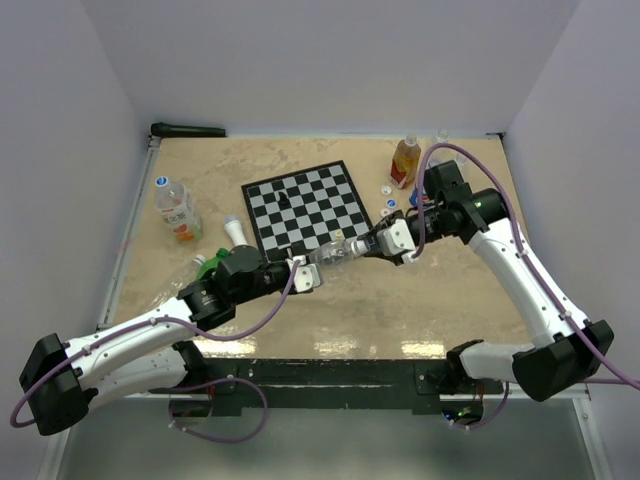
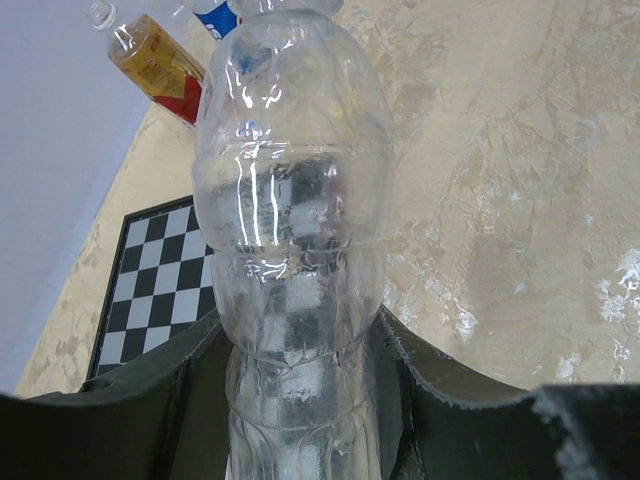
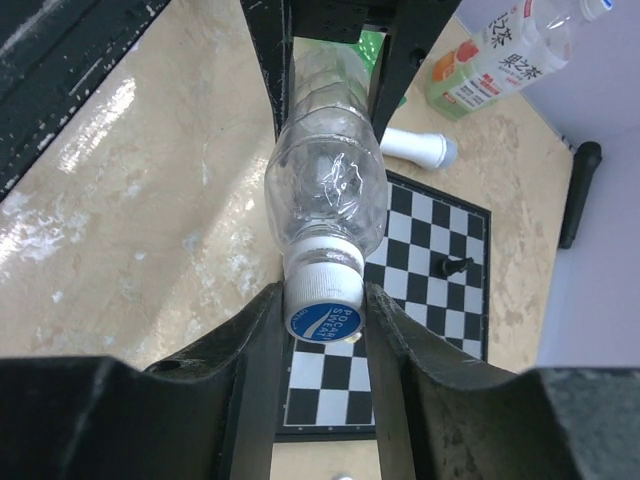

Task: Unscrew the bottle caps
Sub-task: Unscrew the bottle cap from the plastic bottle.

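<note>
surface [image 1: 450, 300] of mottled beige carries a chessboard [image 1: 305, 205] at its middle, and everything else is placed from that board. just off the board's near edge a clear bottle [image 1: 335, 253] hangs on its side above the surface, held between both arms. an orange-labelled bottle [image 1: 177, 212] lies well to the board's left, and a few loose caps [image 1: 388, 211] sit just beside its right edge.

the left tool [image 1: 303, 275] is clamped around the clear bottle's lower body, with the base hidden between its fingers. the right tool [image 1: 392, 240] is closed on the blue-and-white cap [image 3: 324, 322], one finger on each side, and the cap looks fully seated on the neck.

the step in hand appears to be the twist itself. it would likely go best with the right wrist turning about the bottle's long axis and the cap kept centred between the fingers. the left tool should hold firm enough to stop the bottle spinning, but the thin plastic would probably dent under more squeeze. a gentle pull away from the neck should help once the thread lets go.
</note>
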`<control>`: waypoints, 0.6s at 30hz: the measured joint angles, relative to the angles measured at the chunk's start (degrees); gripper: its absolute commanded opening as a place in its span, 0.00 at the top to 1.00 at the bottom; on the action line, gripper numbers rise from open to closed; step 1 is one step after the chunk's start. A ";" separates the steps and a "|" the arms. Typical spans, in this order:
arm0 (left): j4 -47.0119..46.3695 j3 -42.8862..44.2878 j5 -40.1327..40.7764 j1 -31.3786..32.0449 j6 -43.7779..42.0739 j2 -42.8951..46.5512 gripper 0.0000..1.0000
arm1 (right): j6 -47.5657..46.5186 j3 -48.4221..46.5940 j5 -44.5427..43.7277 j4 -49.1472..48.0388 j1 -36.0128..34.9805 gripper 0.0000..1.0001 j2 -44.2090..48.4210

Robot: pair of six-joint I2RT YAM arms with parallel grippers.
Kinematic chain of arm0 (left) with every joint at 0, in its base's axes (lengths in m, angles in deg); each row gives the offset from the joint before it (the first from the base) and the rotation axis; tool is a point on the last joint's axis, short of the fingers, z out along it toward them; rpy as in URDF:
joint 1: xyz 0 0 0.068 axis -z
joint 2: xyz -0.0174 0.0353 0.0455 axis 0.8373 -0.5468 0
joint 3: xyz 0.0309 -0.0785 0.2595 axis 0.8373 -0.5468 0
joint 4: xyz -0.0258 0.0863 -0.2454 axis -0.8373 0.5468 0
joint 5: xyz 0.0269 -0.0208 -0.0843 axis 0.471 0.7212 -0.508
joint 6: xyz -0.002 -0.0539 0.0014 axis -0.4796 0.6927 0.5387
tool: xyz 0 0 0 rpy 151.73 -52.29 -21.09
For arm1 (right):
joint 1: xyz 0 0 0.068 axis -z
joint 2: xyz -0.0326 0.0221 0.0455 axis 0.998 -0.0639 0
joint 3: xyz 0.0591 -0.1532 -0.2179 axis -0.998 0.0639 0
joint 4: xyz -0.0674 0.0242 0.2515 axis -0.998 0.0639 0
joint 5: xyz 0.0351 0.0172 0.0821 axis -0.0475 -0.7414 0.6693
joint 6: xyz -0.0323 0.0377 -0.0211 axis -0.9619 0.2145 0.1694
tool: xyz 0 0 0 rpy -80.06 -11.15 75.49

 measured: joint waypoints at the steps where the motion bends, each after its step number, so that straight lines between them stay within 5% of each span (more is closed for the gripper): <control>1: 0.07 0.00 0.02 0.00 0.00 0.00 0.99 | 2.45 0.52 0.22 -0.98 0.02 0.49 0.22; 10: 1.44 0.00 2.10 -0.31 0.04 -0.02 0.98 | 23.12 1.53 0.76 -4.46 0.26 0.26 2.25; 18: 1.57 0.00 3.06 -0.50 0.07 -0.02 0.98 | 65.09 1.88 -5.90 -19.54 0.37 0.23 7.13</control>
